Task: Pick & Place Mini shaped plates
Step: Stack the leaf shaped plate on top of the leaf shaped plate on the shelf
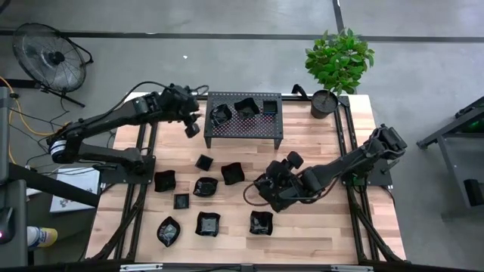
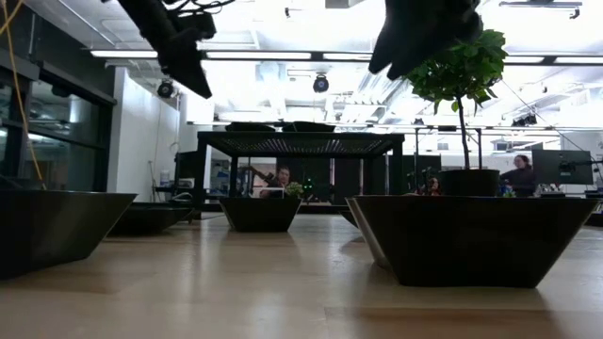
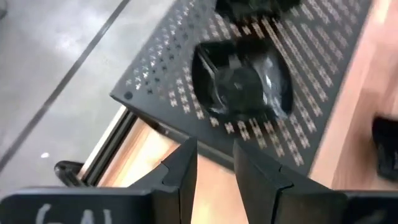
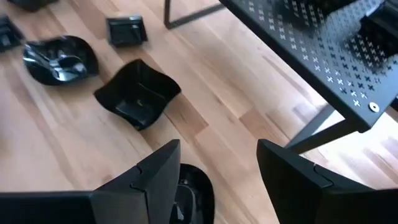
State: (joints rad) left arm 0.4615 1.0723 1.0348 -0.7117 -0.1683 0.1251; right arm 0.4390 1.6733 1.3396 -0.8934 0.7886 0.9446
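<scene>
Two dark grippers hang over the table, both empty; the left gripper (image 3: 214,168) shows a narrow gap between its fingers with nothing in it, held just left of the black perforated metal rack (image 1: 243,130), clear of the top; the right gripper (image 4: 217,174) stands with its jaws wide, nothing between them, above a dark dish on the wood right of centre, just near of the rack.

Three small glossy black dishes sit on the rack top: a rounded one (image 1: 220,114) at the left, just beyond the left gripper's fingers, a crumpled-edged one (image 1: 245,106) in the middle, and a square one (image 1: 269,107) at the right; the rest lie on the light wooden table (image 1: 318,227) on the near side of the rack; a small square dish (image 1: 204,162) and a wavy-edged square dish (image 1: 232,174) are closest to the rack, with a round dish (image 1: 205,187) and another dish (image 1: 165,180) to their left; nearer still lie a tiny square dish (image 1: 181,201), a leaf-like dish (image 1: 169,230), a square dish (image 1: 208,224) and a square dish (image 1: 261,223) just near of the right gripper.

A green plant in a black pot (image 1: 325,102) stands at the far right corner of the table, beside the rack.
</scene>
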